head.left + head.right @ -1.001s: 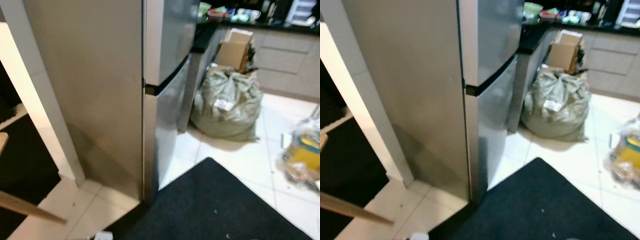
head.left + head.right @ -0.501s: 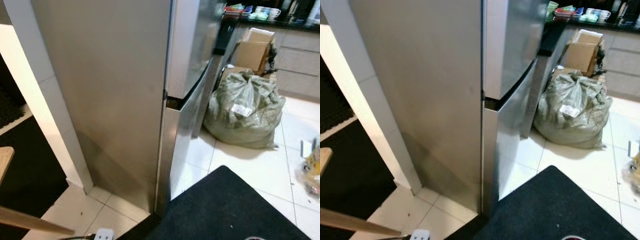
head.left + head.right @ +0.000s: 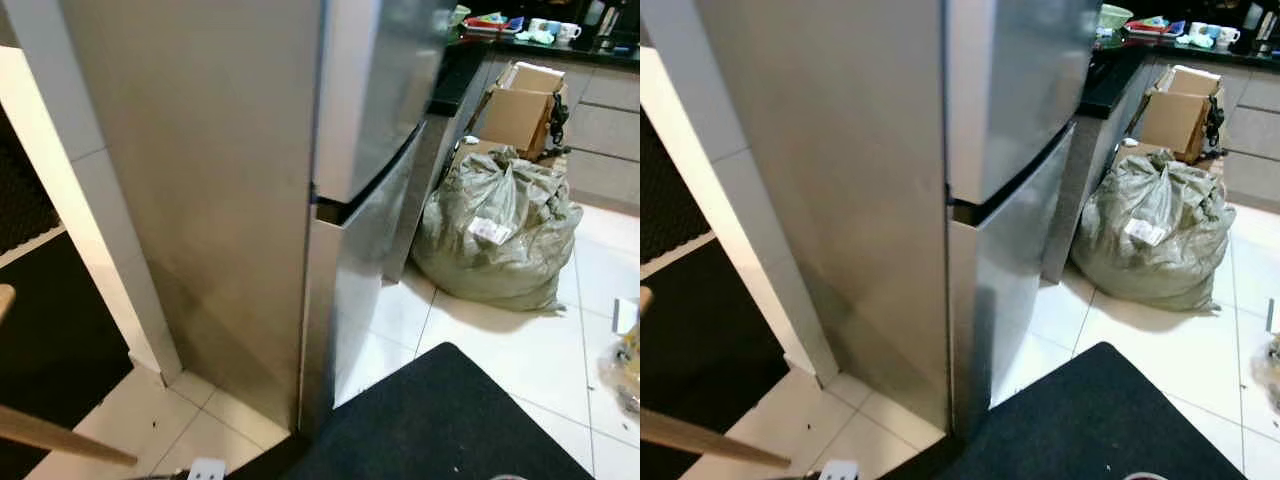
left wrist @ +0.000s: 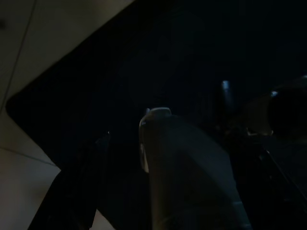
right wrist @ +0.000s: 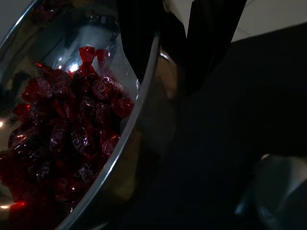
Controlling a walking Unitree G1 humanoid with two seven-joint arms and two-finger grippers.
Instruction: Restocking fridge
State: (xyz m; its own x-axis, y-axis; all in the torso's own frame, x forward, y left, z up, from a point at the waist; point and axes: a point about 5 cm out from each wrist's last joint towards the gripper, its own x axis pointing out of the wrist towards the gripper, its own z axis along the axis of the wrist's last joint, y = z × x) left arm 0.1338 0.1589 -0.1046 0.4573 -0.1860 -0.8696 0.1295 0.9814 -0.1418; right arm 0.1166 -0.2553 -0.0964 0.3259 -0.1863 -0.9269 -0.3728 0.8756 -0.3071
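Head view first: the fridge stands right ahead, seen corner-on, both doors shut, the dark gap between upper and lower door in plain sight. Beside it a stuffed grey sack sits on the white tiles, a cardboard box behind it, and a black floor mat lies in front.

Left wrist view, very dark: the left claw holds a grey, bottle-like object over that mat.

Right wrist view: the right claw pinches the rim of a steel bowl, one finger either side. Red wrapped sweets fill it (presumably the stock for the fridge), carried low, probably to keep them from spilling.
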